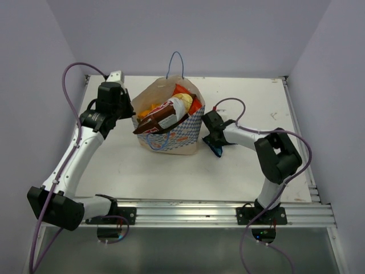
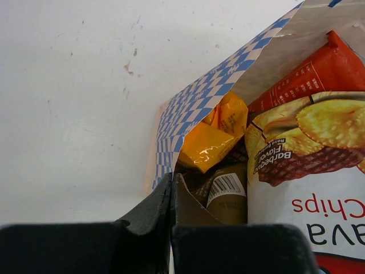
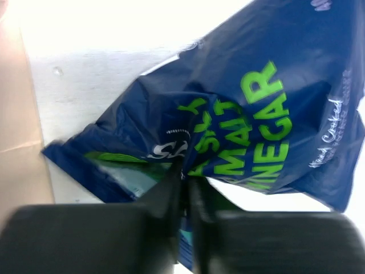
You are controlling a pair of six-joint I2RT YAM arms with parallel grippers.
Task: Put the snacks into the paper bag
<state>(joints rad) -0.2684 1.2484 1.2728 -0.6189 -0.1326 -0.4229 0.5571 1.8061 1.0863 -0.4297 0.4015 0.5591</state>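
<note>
The paper bag stands mid-table, mouth tilted toward the camera. Inside it are the orange packet, the red chip bag, a "Barbeque Flavor" chip bag and a brown packet with a barcode. The brown-and-maroon bag sticks out of the mouth. My left gripper is shut on the bag's left rim. My right gripper is shut on the dark blue packet, low by the table just right of the bag. That packet also shows in the top view.
The bag's plain paper side is close to the right gripper. A blue cord handle stands up behind the bag. An aluminium rail runs along the table's near edge. Walls close in on the left, back and right.
</note>
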